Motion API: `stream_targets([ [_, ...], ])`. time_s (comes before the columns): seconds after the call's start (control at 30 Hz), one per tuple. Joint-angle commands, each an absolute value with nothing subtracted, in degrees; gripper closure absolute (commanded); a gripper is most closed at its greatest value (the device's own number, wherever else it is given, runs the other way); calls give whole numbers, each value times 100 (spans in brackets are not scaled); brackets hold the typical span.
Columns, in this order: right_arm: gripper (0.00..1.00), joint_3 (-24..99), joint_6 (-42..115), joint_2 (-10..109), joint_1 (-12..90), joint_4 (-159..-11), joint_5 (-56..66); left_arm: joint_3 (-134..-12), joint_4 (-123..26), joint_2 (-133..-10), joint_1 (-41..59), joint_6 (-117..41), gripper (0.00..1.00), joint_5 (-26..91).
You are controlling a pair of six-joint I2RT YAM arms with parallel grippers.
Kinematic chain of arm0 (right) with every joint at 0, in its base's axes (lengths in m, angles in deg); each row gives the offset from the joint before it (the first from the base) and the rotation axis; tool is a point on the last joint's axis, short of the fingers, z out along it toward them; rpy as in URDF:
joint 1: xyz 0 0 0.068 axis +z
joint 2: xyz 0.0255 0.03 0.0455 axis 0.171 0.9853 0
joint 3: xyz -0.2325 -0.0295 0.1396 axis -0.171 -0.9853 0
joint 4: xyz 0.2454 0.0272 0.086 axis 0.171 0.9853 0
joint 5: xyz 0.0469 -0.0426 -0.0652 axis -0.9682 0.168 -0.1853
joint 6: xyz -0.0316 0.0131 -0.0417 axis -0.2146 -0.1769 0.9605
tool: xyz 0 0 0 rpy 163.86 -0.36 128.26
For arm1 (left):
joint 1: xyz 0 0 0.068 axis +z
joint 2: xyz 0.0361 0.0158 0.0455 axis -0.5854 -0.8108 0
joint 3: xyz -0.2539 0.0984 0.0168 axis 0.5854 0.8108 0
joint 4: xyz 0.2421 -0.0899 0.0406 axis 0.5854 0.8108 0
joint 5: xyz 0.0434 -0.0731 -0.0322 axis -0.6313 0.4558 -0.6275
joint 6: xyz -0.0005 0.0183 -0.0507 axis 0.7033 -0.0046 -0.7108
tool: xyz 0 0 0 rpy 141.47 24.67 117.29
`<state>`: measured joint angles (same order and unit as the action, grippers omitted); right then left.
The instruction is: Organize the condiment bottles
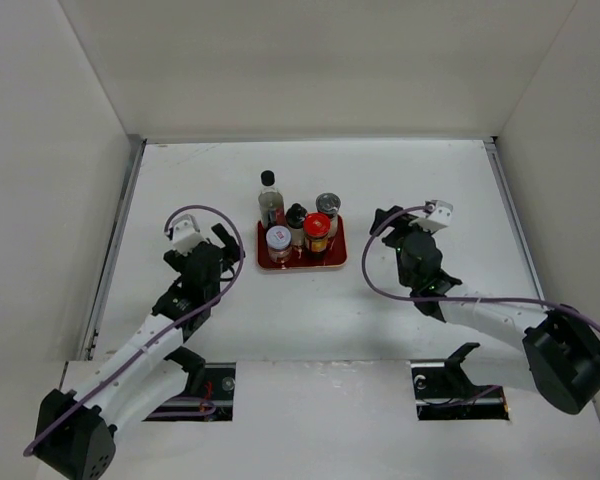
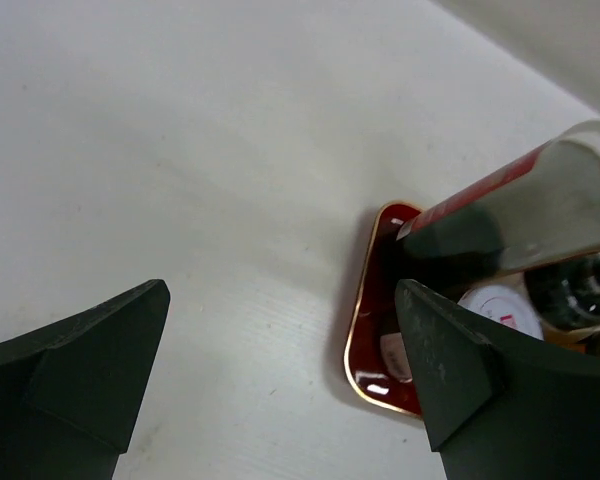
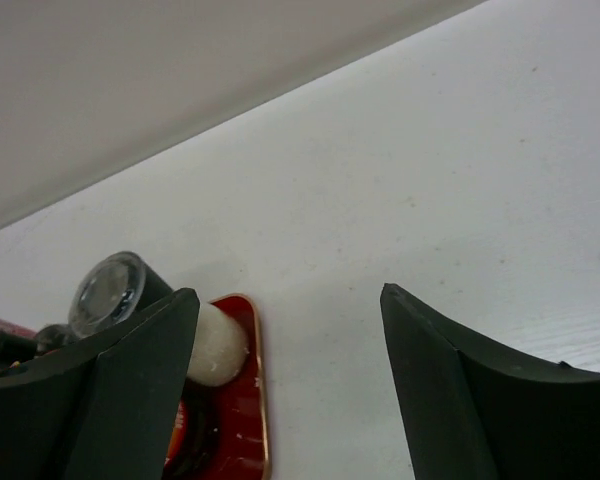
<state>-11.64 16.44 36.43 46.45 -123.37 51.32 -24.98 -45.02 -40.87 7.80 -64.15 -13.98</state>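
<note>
Tall black-capped sauce bottle [image 1: 270, 200] at red tray [image 1: 325, 263] corner — rigid, likely glass, top-heavy, slippery; take hold mid-body. Left gripper [image 2: 282, 300], right gripper [image 3: 290, 300] — jaws apart, empty.

Flat red gold-rimmed tray [image 1: 332, 259], centre of white table [image 1: 430, 180], white walls [image 1: 310, 60] around

My workspace is a matte white table [image 1: 430, 170], boxed in by plain off-white panels: a back wall [image 1: 320, 60] along its far edge, a left wall [image 1: 40, 180] and a right wall [image 1: 570, 180] at its sides. A grey metal rail [image 1: 115, 230] runs along the left edge, another along the right. Light is soft and even
</note>
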Motion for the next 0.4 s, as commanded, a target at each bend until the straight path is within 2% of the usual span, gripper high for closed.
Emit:
stream_targets([
  [0.0, 17, -1094, 1277, 3671, 4479, -12258, 5068, -2863, -3864, -4031, 837, -6682, 0, -871],
  [0.37, 14, -1076, 1171, 3698, 4355, -12231, 4743, -3215, -3723, -3898, 652, -6674, 0, -844],
])
